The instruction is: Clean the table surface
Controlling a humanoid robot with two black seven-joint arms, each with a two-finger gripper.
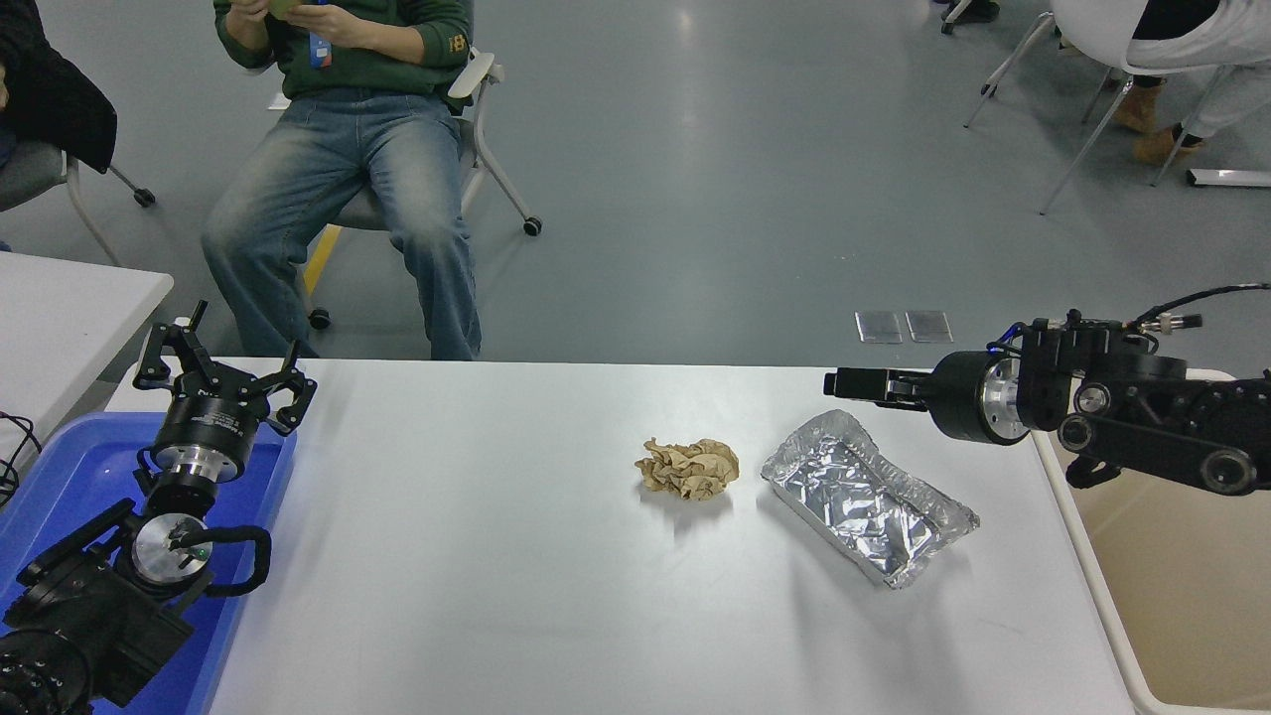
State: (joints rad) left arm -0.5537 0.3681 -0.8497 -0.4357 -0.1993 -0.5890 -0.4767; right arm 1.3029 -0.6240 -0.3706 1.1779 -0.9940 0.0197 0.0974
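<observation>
Hovering over the tabletop's [496, 556] far right edge: right hand [839, 382], pointing left, fingers seen edge-on, clenched or not impossible to tell, gripping nothing. Lying just below and in front of it: crumpled foil tray [869, 497]. Sitting beside the tray, to its left: brown paper wad [689, 468]. Parking over the blue bin [60, 497] at lower left: left hand [223, 372], fingers spread, released. Standing at the right edge: beige bin [1172, 586].

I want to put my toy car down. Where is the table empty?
The table surface is bare between the blue bin and the crumpled brown paper, and along the near edge. It is occupied at the foil tray, under the right gripper.
</observation>
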